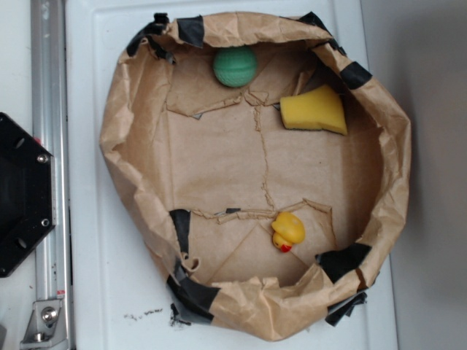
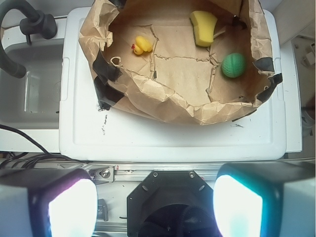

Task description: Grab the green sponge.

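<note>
Our claw sits released, its two pale glowing fingers wide apart at the bottom of the wrist view, holding nothing and well back from the crumpled brown paper basket on the white tabletop. The green sponge, a round ribbed ball, lies on the paper floor near the basket's wall, well apart from the yellow wedge sponge and small rubber duck. We judge the risks as fingers snagging the tall, floppy taped rim on descent, or the round sponge rolling away or squeezing out.
</note>
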`<state>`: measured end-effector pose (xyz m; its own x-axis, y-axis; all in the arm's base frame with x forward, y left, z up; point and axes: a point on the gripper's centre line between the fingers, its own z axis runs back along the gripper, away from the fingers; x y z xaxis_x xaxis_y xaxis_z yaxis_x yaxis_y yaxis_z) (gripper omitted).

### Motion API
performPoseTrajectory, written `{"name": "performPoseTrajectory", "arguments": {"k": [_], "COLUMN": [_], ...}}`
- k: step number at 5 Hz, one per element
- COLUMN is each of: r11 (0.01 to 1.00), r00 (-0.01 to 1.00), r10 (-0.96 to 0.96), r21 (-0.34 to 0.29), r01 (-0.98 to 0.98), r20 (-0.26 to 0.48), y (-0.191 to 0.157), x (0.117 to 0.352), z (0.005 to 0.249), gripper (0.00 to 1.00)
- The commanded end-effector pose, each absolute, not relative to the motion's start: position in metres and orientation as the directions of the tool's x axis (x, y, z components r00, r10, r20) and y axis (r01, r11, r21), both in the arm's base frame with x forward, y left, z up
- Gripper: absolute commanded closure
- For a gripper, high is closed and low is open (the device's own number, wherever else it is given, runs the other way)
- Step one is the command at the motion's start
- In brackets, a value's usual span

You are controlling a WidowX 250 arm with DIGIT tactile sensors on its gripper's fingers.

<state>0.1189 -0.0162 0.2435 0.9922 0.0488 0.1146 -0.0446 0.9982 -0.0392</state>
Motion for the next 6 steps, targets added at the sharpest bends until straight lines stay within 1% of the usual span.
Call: {"name": "performPoseTrajectory", "arguments": {"k": [1,2,3,4,5,6], "r11": [0.998,0.998,0.993,0.983,0.974,0.977], "r00": [0.992,0.983,0.981,0.974,0.977,0.991], "r10": [0.049,0.053,0.073,0.137,0.162,0.116], "r21": [-0.039,0.034,0.077,0.093,0.135,0.172], "r01": [-0.045,-0.06,-0.088,-0.156,-0.181,-0.125], "r20": [0.115,0.174,0.178,0.18,0.135,0.06], "y": [-0.016,0.004,0.009,0.027,0.059,0.068], "x": [0.119,0.169,0.218,0.268,0.302,0.321], "z": [0.243,0.196,0.162,0.133,0.101,0.066], "gripper": [0.0,0.0,0.0,0.0,0.0,0.0]}}
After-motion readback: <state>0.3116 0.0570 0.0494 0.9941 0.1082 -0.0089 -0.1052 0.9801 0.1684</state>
